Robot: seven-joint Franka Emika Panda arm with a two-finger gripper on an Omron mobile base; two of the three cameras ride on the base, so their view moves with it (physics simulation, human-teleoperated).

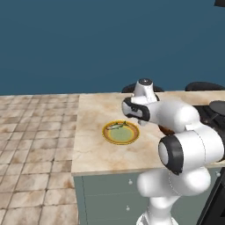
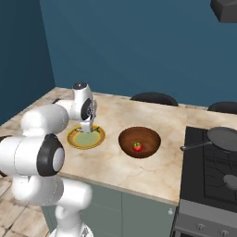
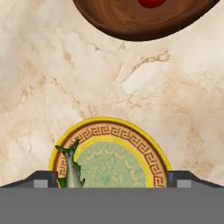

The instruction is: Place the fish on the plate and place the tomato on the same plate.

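Fish [image 3: 70, 168] lengthwise on plate [image 3: 131, 135] (tail toward bowl [image 3: 131, 19]), tomato [image 3: 151, 2] inside

a brown wooden bowl [image 2: 140, 141] is set on the beige marble counter [image 2: 120, 166]; a dark frying pan [image 2: 224, 139] is rested on the black stove [image 2: 208, 176] at the right; grey cabinet fronts [image 1: 110, 193] are seen below; a tiled floor [image 1: 30, 154] is laid alongside

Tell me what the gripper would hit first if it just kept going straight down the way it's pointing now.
Most likely the plate: the gripper points down over it. The fish lies near one of the fingers, so it may touch there first; depth is unclear.
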